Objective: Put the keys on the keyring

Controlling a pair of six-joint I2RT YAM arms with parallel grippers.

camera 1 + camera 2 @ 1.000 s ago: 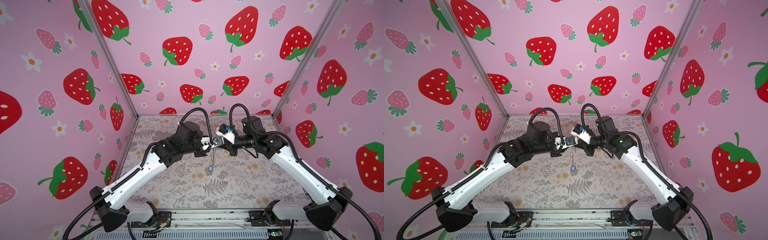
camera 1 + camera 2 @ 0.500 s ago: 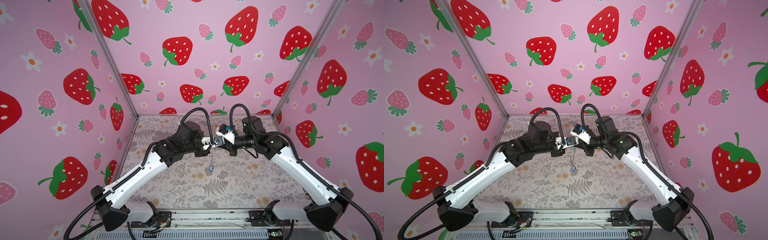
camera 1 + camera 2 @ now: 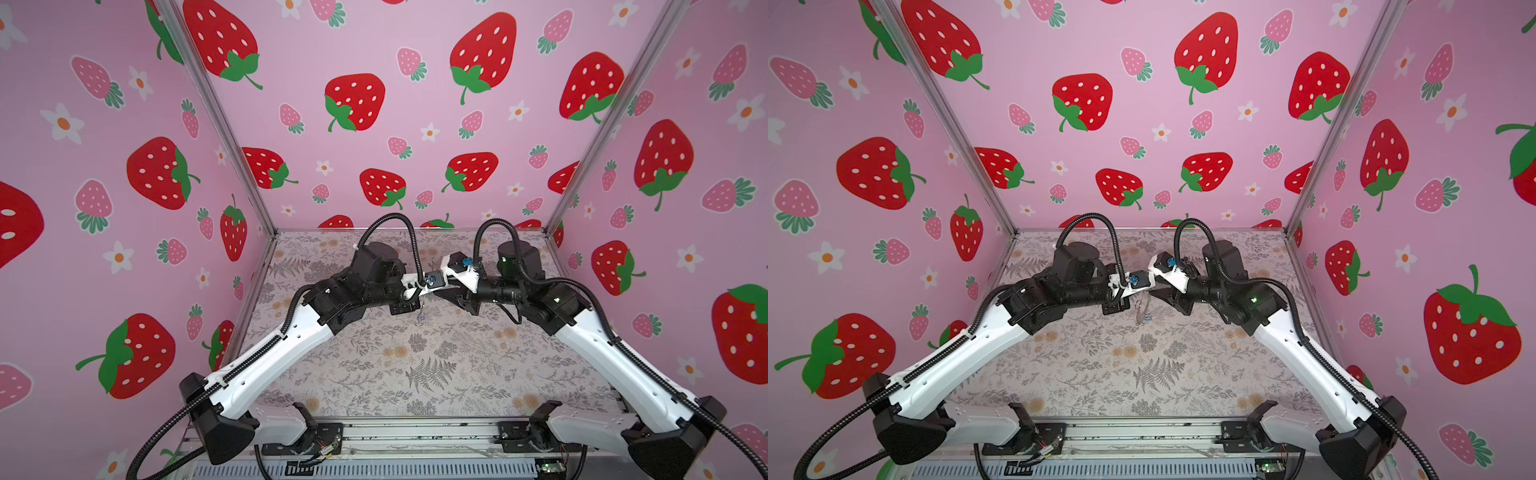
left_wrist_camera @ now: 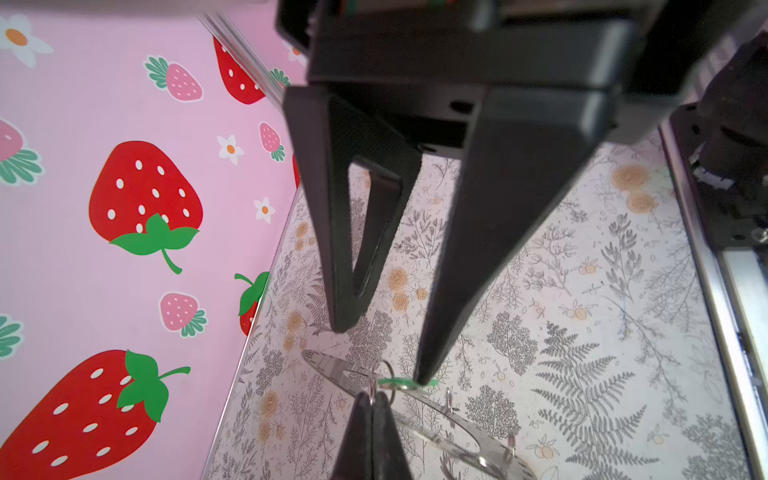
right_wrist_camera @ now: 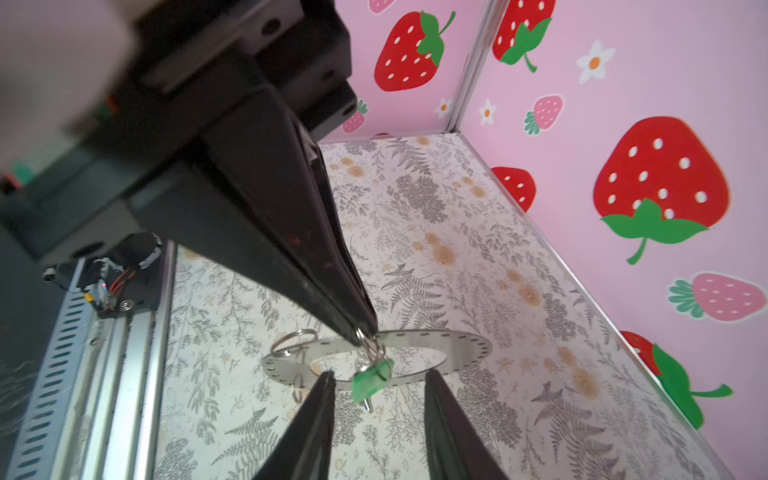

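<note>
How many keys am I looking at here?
2. A green key hangs from a small ring pinched by the left end effector. A blue key dangles just below it, mostly hidden.

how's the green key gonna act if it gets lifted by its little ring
Likely to dangle and swing: the green key hangs loose from a small wire ring pinched in the left tool. Probably light: it looks tiny beside the keyring.

You have two claws here, the left claw (image 4: 372, 401) and the right claw (image 4: 381, 354), one keyring (image 5: 465, 345), one green key (image 5: 372, 380) you can count for sure, and a small wire ring (image 5: 305, 331) plus a second one (image 5: 371, 343).
</note>
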